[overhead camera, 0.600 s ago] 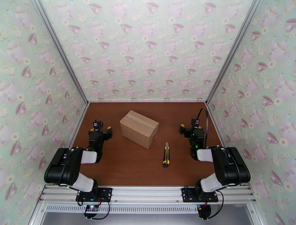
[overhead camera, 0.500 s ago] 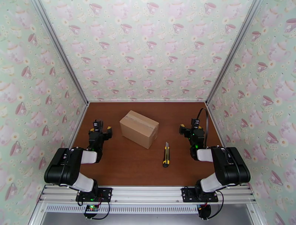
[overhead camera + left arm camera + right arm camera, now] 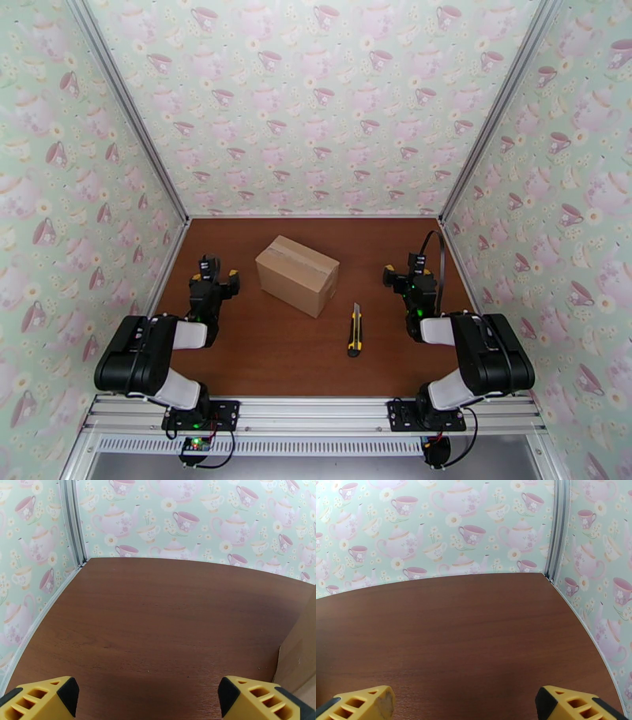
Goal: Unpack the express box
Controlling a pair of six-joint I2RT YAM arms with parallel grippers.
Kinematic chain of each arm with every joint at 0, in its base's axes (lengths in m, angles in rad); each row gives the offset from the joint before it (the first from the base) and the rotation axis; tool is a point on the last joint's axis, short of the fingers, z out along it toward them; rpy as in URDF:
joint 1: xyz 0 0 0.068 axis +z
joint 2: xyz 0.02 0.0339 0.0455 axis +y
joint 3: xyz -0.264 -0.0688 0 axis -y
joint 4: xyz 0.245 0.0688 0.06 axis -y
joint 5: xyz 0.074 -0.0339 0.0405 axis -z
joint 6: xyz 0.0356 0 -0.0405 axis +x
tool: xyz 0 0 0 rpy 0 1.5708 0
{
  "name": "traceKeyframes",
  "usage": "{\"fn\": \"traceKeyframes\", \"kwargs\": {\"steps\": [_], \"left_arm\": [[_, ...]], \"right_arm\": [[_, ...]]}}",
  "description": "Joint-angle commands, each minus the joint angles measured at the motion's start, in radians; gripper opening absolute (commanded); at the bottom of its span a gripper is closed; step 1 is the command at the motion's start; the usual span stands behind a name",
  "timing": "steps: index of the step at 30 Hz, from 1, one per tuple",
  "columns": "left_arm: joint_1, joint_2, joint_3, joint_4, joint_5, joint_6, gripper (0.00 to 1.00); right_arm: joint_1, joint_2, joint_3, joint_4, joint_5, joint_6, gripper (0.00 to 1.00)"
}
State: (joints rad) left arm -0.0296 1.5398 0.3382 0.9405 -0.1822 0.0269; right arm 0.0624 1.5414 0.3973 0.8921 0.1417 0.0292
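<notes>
The express box point(image 3: 297, 274), a closed brown carton with a tape strip across its top, sits near the middle of the brown table. Its near corner also shows at the right edge of the left wrist view as the express box point(image 3: 297, 653). My left gripper point(image 3: 212, 277) rests low at the table's left, open, a short way left of the box. My right gripper point(image 3: 404, 274) rests at the right, open, with nothing between its fingers. In the wrist views the left gripper point(image 3: 148, 697) and right gripper point(image 3: 466, 703) show yellow fingertips spread wide over bare table.
A yellow and black utility knife point(image 3: 355, 329) lies on the table in front of the box, toward the right arm. Patterned walls point(image 3: 316, 103) close in the back and both sides. An aluminium rail point(image 3: 316, 410) runs along the near edge.
</notes>
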Motion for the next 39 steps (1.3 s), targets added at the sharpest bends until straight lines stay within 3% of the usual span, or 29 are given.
{"fn": "traceKeyframes", "kwargs": {"steps": [1,11,13,14,20,23,28,39], "left_arm": [[0.002,0.011,0.016,0.015,0.01,0.005,1.0],[0.001,0.009,0.025,-0.005,0.012,0.005,1.0],[0.003,0.004,0.027,-0.008,0.003,0.002,0.96],[0.003,-0.013,0.028,-0.025,-0.012,-0.005,0.94],[-0.052,-0.292,0.06,-0.278,-0.227,-0.048,0.83],[-0.062,-0.432,0.111,-0.477,-0.202,-0.175,0.79],[-0.083,-0.594,0.226,-0.89,-0.158,-0.41,0.73],[-0.143,-0.786,0.299,-1.32,0.095,-0.565,0.62]], "right_arm": [[0.0,0.009,-0.001,0.005,-0.017,-0.006,1.0],[-0.001,0.009,0.002,0.001,-0.019,-0.004,1.0],[0.0,0.007,0.0,0.002,-0.019,-0.005,1.0],[0.0,0.002,0.005,0.002,-0.011,-0.004,0.93],[0.015,-0.269,0.156,-0.501,0.106,0.109,0.89],[0.073,-0.372,0.201,-0.652,0.178,0.141,0.88],[0.18,-0.449,0.263,-0.91,0.193,0.239,0.83],[0.549,-0.482,0.28,-1.284,0.309,0.478,0.81]]}}
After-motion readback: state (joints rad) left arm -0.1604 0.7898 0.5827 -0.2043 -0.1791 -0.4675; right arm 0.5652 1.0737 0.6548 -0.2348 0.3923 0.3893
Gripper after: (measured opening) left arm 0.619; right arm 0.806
